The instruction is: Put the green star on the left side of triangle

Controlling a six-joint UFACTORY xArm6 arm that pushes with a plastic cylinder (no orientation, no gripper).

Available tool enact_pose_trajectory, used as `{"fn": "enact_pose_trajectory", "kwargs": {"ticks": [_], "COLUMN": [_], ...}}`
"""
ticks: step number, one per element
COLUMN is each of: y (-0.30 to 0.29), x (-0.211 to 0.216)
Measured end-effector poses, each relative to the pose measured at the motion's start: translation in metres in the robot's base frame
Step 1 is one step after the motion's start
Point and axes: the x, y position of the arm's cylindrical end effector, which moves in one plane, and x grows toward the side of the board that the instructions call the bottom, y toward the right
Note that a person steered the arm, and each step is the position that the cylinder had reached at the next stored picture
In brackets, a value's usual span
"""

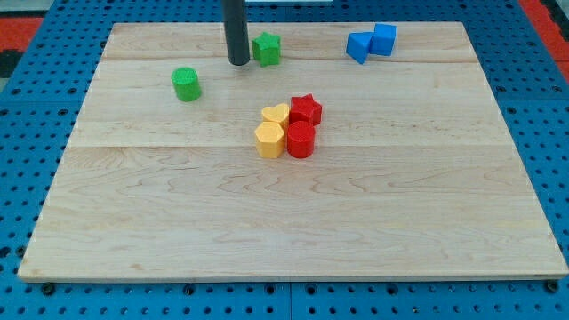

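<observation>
The green star [267, 48] lies near the view's top, a little left of centre. My tip [238, 62] stands just to the star's left, close to it; I cannot tell whether it touches. A blue triangle-like block [358, 46] lies at the top right, touching a blue cube [384, 39] on its right. The star is well to the left of the blue pair.
A green cylinder [186, 84] sits at the left. A cluster in the middle holds a yellow heart [276, 115], a yellow hexagon [269, 140], a red star [306, 109] and a red cylinder [300, 140]. The wooden board [293, 231] lies on a blue pegboard.
</observation>
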Motion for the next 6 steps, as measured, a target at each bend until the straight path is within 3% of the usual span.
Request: {"fn": "enact_pose_trajectory", "kwargs": {"ticks": [1,2,3,4,5,6], "y": [-0.009,0.058,0.156,0.093,0.004,-0.1], "x": [-0.006,-0.033,-0.034,-0.023,0.001,-0.001]}}
